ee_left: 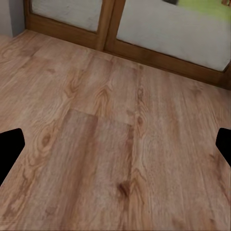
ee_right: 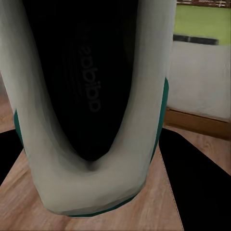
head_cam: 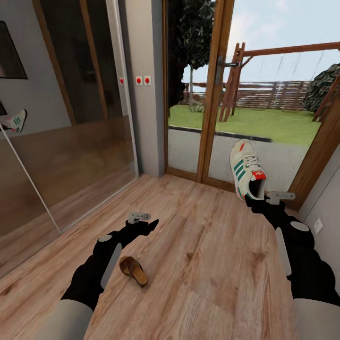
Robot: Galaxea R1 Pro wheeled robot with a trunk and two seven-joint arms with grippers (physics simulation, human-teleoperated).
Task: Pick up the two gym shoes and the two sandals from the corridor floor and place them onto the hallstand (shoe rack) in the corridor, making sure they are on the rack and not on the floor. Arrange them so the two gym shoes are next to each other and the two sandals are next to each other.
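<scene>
My right gripper (head_cam: 255, 200) is shut on the heel of a gym shoe (head_cam: 247, 171), cream-white with green stripes and a red-orange tongue tab, held toe-up in the air near the glass door. In the right wrist view the shoe's dark opening (ee_right: 89, 96) sits between the black fingers (ee_right: 192, 178). A dark brown sandal (head_cam: 133, 271) with a tan insole lies on the corridor floor (head_cam: 208, 264), right beside my left forearm. My left gripper (head_cam: 152, 225) hovers open over bare planks (ee_left: 115, 144), its fingertips (ee_left: 9, 149) wide apart. The hallstand is out of view.
A mirrored sliding door (head_cam: 71, 141) on the left reflects the held shoe (head_cam: 17, 121). A wood-framed glass door (head_cam: 212, 94) stands ahead beside a grey pillar (head_cam: 144, 85) with red switches. A pale wall (head_cam: 326, 208) with a socket closes the right side.
</scene>
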